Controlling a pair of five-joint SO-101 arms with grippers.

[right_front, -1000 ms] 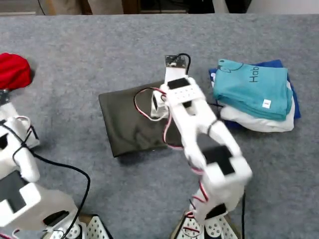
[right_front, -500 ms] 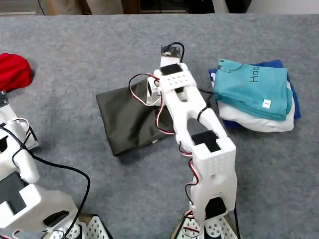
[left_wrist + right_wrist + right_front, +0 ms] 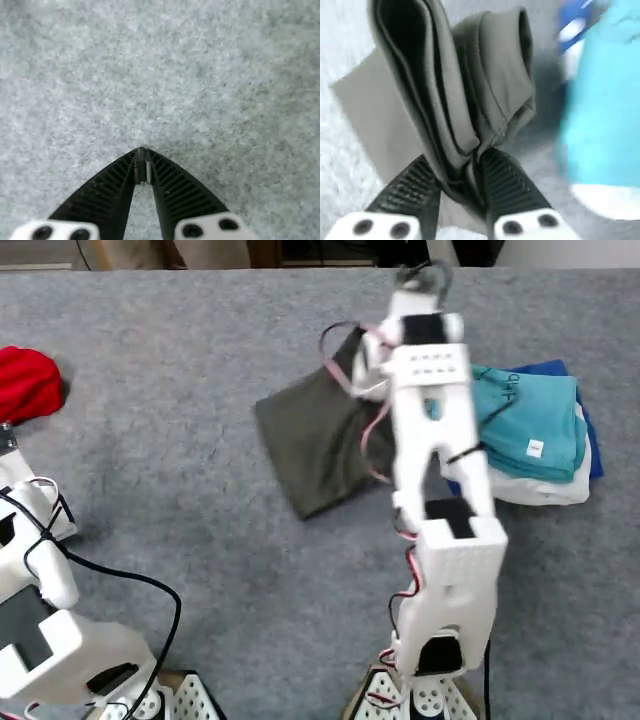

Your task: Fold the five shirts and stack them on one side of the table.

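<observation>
Olive shirt (image 3: 310, 445): pinches it in right gripper (image 3: 462, 161) | lies just beside teal-topped stack (image 3: 520, 420) | holds left gripper (image 3: 142, 166) pressed together, well apart

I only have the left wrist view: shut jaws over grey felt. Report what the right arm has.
Observer: The right arm has its jaws shut on the folded olive shirt.
Operator: Describe the stack.
Observer: Three folded shirts lie beside it: the teal shirt on top, the white shirt under it, the blue shirt at the bottom.
Operator: Name what's left.
Observer: A bunched red shirt, on the opposite side from the stack.
</observation>
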